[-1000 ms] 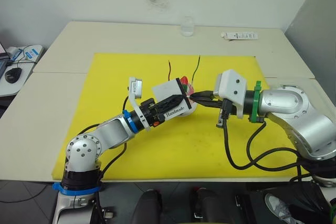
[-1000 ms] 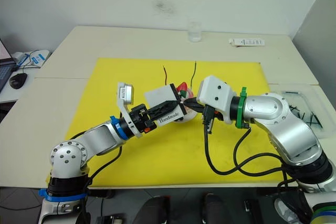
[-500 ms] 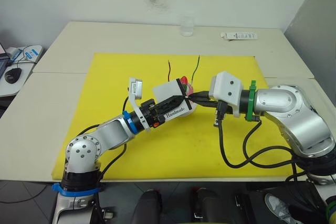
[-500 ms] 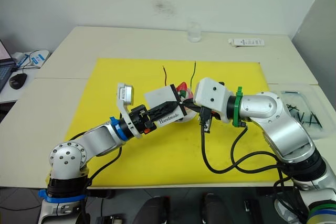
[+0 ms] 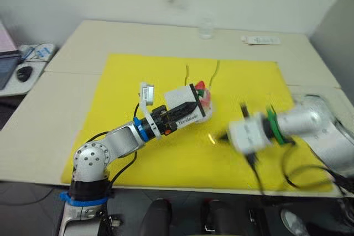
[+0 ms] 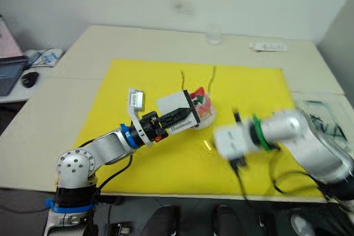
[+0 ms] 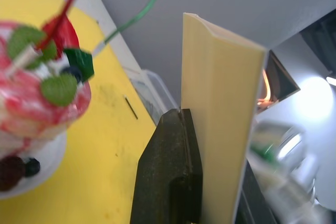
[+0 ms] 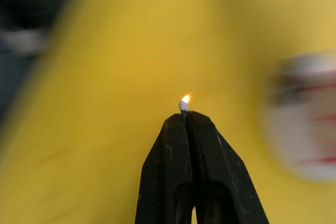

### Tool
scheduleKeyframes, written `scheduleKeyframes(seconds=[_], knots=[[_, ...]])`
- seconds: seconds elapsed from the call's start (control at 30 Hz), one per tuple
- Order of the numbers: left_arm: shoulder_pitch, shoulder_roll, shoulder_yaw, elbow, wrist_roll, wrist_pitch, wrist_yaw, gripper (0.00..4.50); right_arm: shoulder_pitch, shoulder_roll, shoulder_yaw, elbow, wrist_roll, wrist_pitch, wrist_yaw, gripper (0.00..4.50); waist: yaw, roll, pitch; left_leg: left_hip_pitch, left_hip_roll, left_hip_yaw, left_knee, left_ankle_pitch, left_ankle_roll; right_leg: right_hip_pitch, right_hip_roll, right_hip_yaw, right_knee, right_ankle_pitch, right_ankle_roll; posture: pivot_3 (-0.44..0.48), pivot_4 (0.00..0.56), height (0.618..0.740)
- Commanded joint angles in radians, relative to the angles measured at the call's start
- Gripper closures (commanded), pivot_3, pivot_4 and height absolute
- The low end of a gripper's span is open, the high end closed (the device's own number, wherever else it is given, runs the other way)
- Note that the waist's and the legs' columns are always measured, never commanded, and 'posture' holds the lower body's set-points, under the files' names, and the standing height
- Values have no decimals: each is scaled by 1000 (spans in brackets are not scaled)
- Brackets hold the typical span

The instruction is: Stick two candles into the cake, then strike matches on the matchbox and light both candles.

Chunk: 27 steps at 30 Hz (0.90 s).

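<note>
right tool (image 8: 185, 115) clamps match (image 8: 183, 105), now lit, pulled off matchbox (image 5: 184, 106) | left tool (image 7: 210, 171) grips matchbox | candles next

**Left arm raised and clamped, right arm low with fingers pinched**

The left arm reaches forward from its shoulder, elbow low, forearm angled up toward the middle. Its left gripper (image 5: 185, 110) clamps the matchbox (image 5: 181, 101) and holds it tilted. The right arm bends in from the right, forearm pointing left across the front. The right gripper (image 8: 185, 115) has its fingers pressed together, pinching a lit match (image 8: 184, 102) at the tips.
</note>
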Motion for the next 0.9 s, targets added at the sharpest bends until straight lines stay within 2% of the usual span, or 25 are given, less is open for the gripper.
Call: scheduleKeyframes(seconds=[0.03, 0.13, 0.23, 0.4, 0.53, 0.7, 0.9], knots=[[-6, 1, -2, -29, -29, 5, -28, 4500, -128, 51, -198, 1, 167, 81, -29, 4488, -31, 1, 0, 3, 1, 3, 0, 0, 0, 0, 0, 4, 0, 2, 0, 0, 150, 740], [4, -4, -15, -36, -29, 10, -28, 4500, -302, 181, -216, 77, 218, 214, -135, 4488, -48, -2, 2, 15, 3, 2, -1, 0, 0, 8, 3, 3, 0, 8, -5, 0, 150, 740], [13, -7, -28, -49, -34, 9, -23, 4500, -392, 279, -240, 101, 262, 336, -243, 4488, -45, -3, 3, 18, 2, -3, -2, 0, -1, 11, 4, 0, 1, 8, -13, 0, 150, 740], [61, 46, -11, -83, -60, 26, -26, 4500, -409, 337, -264, 88, 292, 420, -321, 4488, -29, -3, 3, 17, 2, 0, -1, 1, -2, 10, 3, 3, 0, 9, -14, 0, 150, 740], [117, 127, 24, -123, -114, 31, -18, 4500, -441, 433, -256, 94, 301, 456, -413, 4488, -27, -3, 3, 12, 1, 4, -1, 1, -2, 6, 2, 6, -1, 10, -4, 0, 150, 740], [178, 215, 73, -171, -175, 9, 3, 4500, -473, 582, -202, 164, 228, 423, -533, 4488, -26, -3, 3, 1, 2, 2, -1, 1, -2, -5, 3, 4, 2, 10, -4, 0, 150, 740], [220, 248, 112, -193, -191, -37, 30, 4500, -474, 745, -165, 304, 126, 323, -656, 4488, -26, -3, 3, 1, 2, 3, 0, 1, -2, -5, 2, 4, 2, 10, -4, 0, 150, 740]])
